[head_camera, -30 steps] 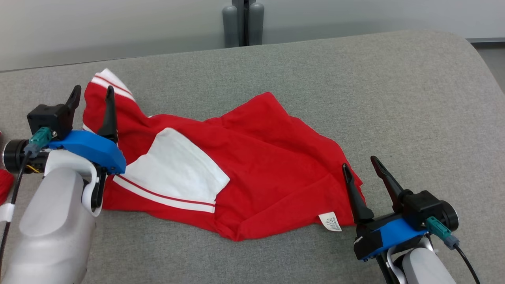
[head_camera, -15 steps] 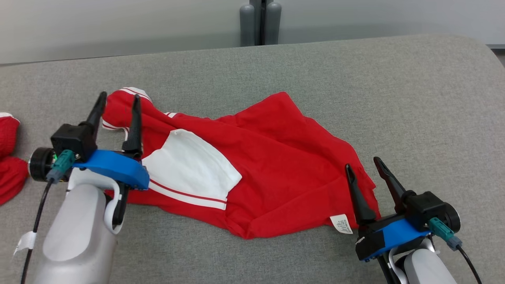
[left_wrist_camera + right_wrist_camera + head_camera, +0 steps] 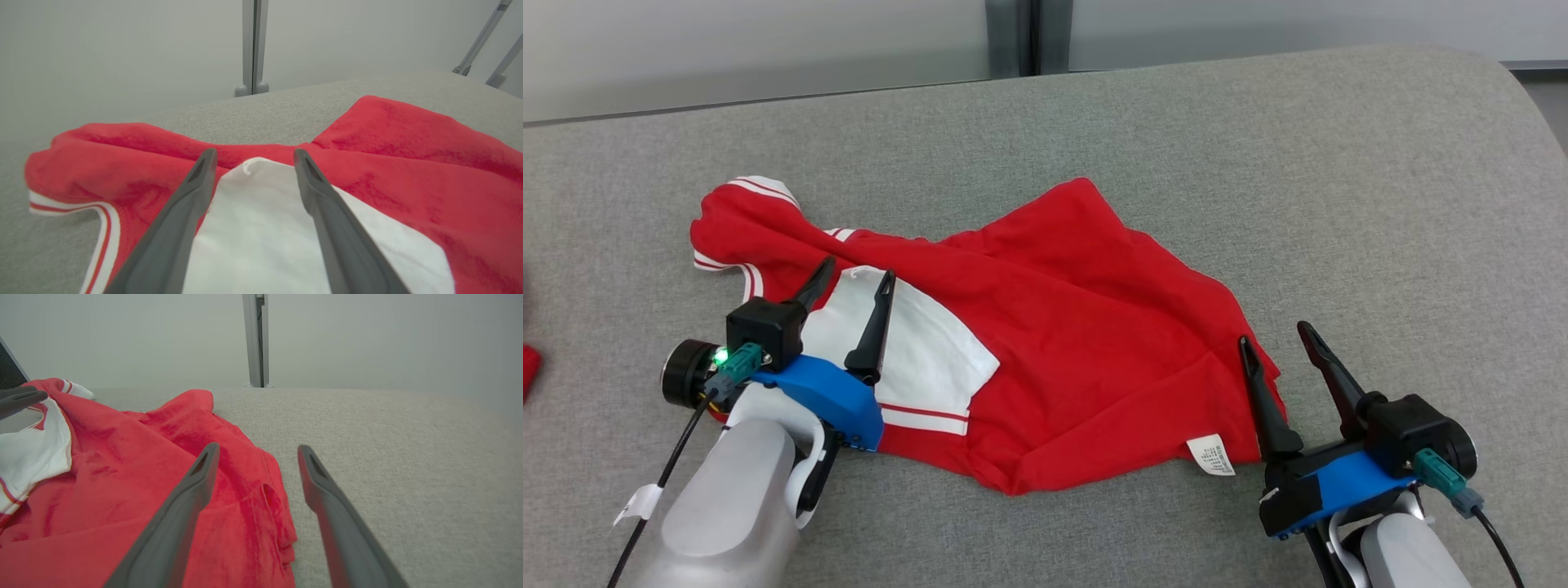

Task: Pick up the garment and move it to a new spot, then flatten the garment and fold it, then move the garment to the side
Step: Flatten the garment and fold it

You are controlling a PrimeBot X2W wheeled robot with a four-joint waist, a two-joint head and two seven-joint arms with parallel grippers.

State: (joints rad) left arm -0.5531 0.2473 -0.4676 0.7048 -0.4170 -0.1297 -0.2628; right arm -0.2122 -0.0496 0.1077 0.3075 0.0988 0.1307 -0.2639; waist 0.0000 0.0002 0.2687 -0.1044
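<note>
A red garment (image 3: 1062, 327) with a white panel (image 3: 931, 359) and white-striped trim lies crumpled across the grey padded table (image 3: 1176, 122). My left gripper (image 3: 856, 273) is open above the white panel (image 3: 253, 228), fingers spread with nothing between them. My right gripper (image 3: 1274, 336) is open at the garment's right edge (image 3: 261, 498), its left finger over the red cloth and its right finger over bare table. A white care label (image 3: 1210, 455) sticks out at the lower hem.
A bit of another red cloth (image 3: 528, 371) shows at the table's far left edge. A grey post (image 3: 1013, 37) stands behind the table against a pale wall. The table's right end (image 3: 1503, 163) curves off.
My left gripper has moved right and nearer, from the striped sleeve end to over the white panel. The garment's sleeve end has slumped. The head camera shifted. The right gripper has hardly moved.
</note>
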